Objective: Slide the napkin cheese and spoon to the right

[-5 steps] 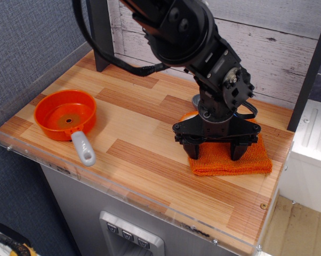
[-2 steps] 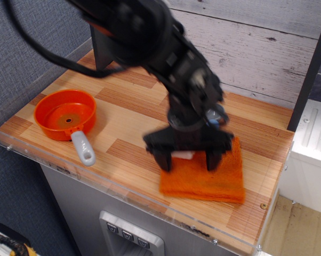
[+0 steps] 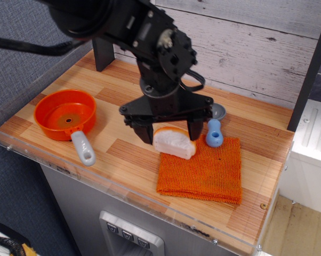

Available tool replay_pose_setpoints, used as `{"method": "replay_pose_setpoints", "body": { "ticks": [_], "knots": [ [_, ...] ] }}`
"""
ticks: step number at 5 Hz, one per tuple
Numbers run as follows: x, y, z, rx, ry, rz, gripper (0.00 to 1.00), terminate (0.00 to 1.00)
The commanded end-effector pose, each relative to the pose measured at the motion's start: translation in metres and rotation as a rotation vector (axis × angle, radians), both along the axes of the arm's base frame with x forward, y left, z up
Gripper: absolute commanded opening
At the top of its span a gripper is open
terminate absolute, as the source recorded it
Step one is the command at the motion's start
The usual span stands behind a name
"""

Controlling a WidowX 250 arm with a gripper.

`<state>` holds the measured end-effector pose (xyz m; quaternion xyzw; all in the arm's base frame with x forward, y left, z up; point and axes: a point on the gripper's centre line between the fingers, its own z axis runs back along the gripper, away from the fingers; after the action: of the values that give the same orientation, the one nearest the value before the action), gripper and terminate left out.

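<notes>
The orange knitted napkin [image 3: 203,172] lies flat on the wooden counter, right of centre near the front edge. The white cheese wedge with an orange rind [image 3: 174,143] rests on the napkin's far left corner. The spoon lies at the napkin's far edge, its light blue handle [image 3: 214,133] on the cloth and its grey bowl [image 3: 218,111] behind on the wood. My gripper [image 3: 170,129] is open, pointing down, with its black fingers [image 3: 144,132] spread on either side of the cheese and slightly behind it. I cannot tell whether they touch it.
An orange plastic pan [image 3: 65,113] with a grey handle [image 3: 83,149] sits at the left of the counter. A clear acrylic rim [image 3: 123,198] runs along the front and left edges. A dark post [image 3: 102,53] stands at the back left. A plank wall is behind.
My gripper has moved left across the counter and off the napkin. The napkin has shifted left and toward the front and now lies at a different angle. The cheese and spoon now show.
</notes>
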<state>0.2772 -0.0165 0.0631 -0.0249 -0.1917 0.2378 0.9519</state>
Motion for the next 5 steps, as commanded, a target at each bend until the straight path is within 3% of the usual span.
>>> {"method": "replay_pose_setpoints", "body": {
  "ticks": [1,4,5],
  "knots": [
    [-0.009,0.011,0.032,0.022,-0.1,-0.004,1.0,0.0],
    [-0.016,0.022,0.06,0.089,-0.186,-0.012,1.0,0.0],
    [-0.016,0.024,0.063,0.107,-0.19,-0.018,1.0,0.0]
  ]
}}
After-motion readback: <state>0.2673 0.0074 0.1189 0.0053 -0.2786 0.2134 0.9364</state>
